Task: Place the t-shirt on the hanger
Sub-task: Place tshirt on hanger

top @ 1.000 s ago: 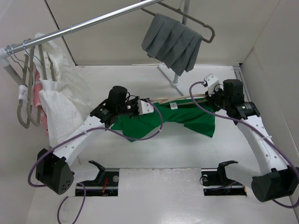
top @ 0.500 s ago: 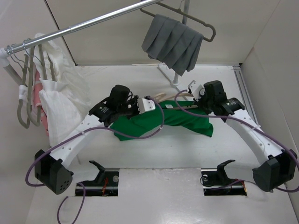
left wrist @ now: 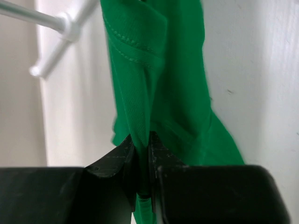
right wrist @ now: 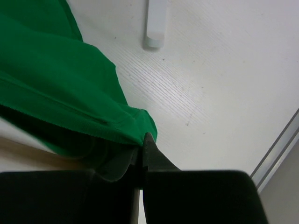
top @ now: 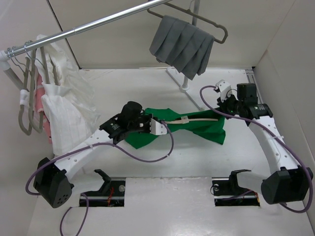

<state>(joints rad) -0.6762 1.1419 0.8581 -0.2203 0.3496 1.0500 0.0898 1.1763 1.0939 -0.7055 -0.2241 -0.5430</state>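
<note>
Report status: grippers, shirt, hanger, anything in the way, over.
Both shut: left gripper on the t-shirt, right gripper on its other end. The hanger lies along the t-shirt, bar showing. Overhead, grey cloth hangs apart.

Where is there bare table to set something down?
Bare table lies between the t-shirt and the arm bases, and along the back wall left of the rack foot. Crowded on the left, by the white garments.

Left claw (left wrist: pixel 141 161) pinching green t-shirt (left wrist: pixel 159 79) fold, white table (left wrist: pixel 252 79) behind
</note>
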